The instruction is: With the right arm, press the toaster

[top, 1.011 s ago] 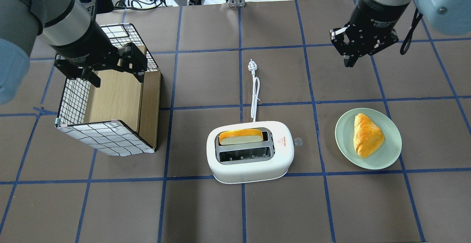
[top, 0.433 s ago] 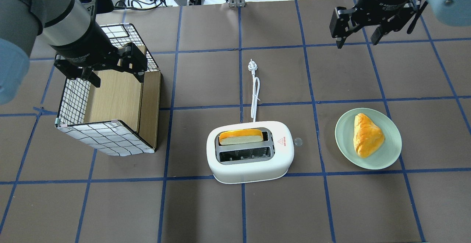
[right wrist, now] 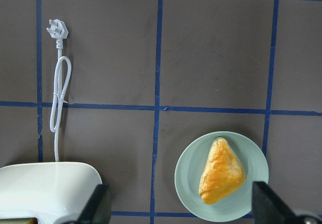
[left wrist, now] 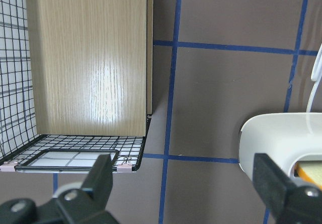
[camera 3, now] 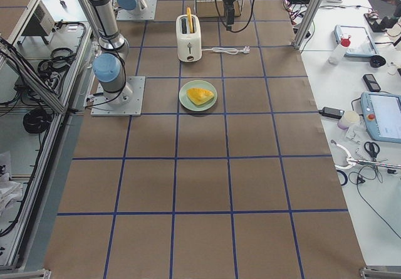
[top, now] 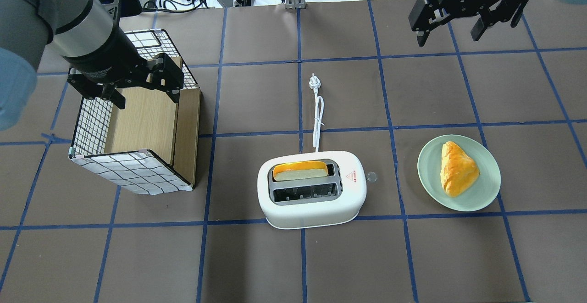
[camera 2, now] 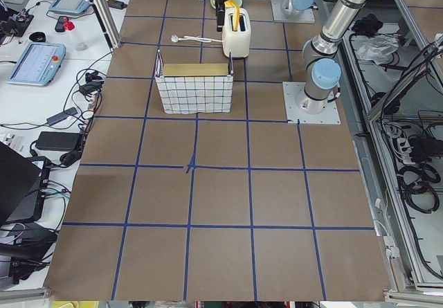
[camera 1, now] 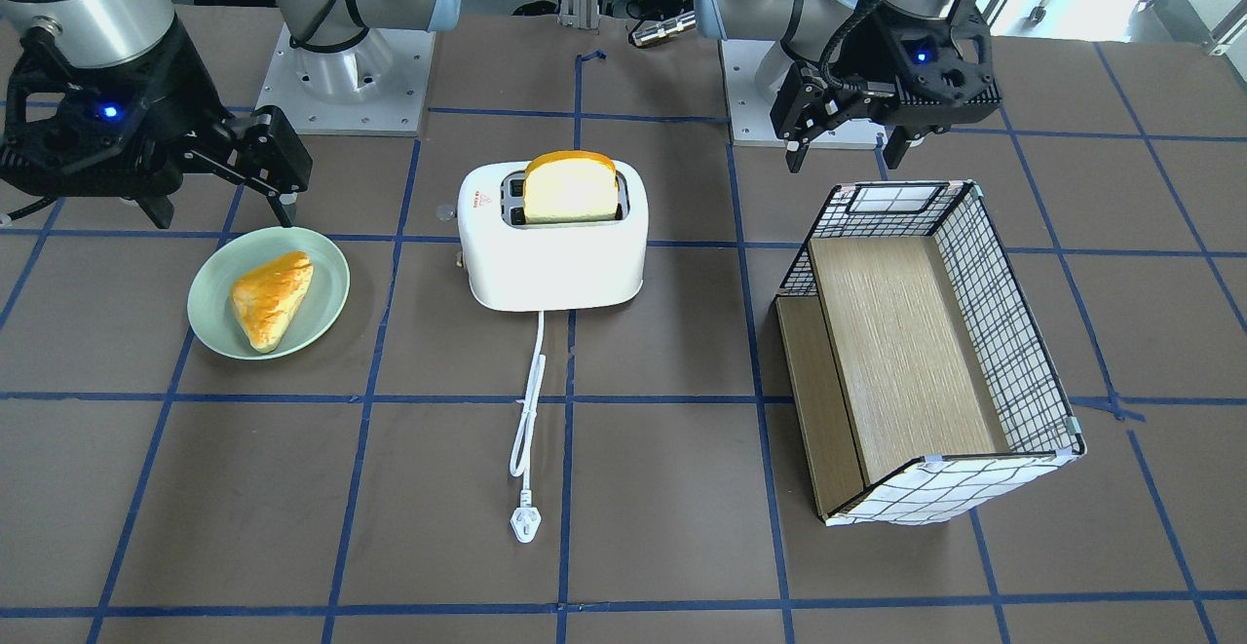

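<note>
Hovering wide open and empty, our right gripper (top: 448,30) hangs above the far right of the table, well apart from the toaster (top: 312,188). The toaster sits upright near the table's middle, with a bread slice (top: 300,170) standing in its far slot. Our left gripper (top: 146,97) is also spread open and holds nothing, over the grid box (top: 137,172).

The target, we judge, is the small lever (top: 371,177) on the toaster's end that faces the plate (top: 488,193). We see several ways this could fail:

- **Missing the lever:** with the jaws this far apart, the lever could pass between them, so that we press air.
- **Shifting the toaster:** if one finger lands on the rounded shell instead, the light plastic body may slide or tip, since nothing braces it.
- **Clipping the plate:** a low path toward the lever runs near the plate, so a finger could nudge it or the pastry (top: 458,168).
- **Aiming poorly:** our right wrist view shows only a corner of the toaster and not the lever, so we have little to aim by.
- **Stopping short:** a shallow press may leave the bread unlatched.
</note>
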You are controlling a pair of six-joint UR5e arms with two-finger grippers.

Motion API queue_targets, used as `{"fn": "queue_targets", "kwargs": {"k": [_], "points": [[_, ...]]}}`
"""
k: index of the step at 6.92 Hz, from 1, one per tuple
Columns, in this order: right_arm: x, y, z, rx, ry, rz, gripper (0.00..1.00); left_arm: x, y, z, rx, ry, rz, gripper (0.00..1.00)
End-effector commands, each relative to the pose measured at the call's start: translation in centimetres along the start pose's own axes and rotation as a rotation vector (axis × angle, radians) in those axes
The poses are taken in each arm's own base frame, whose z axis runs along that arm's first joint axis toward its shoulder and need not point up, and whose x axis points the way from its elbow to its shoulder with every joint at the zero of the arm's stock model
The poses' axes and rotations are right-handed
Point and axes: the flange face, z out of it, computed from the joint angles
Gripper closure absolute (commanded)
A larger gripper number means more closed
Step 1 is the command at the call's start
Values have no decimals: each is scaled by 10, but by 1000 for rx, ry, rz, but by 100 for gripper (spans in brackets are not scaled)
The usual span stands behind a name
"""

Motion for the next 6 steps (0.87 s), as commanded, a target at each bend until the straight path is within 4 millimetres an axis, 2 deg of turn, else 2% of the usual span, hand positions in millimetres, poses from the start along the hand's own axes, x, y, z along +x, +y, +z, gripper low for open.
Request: {"fn": "queue_targets", "kwargs": {"k": [1,2,4,6], "points": [[3,-15,-12,0,11,-42,0,0,0,0,0,0,0,0],[3,-19,-14,15,13,-119,0,0,0,0,0,0,0,0],[1,-20,-11,34,-1,-19,0,0,0,0,0,0,0,0],[-4,-10,-1,-43,-33,90,0,0,0,0,0,0,0,0]]}}
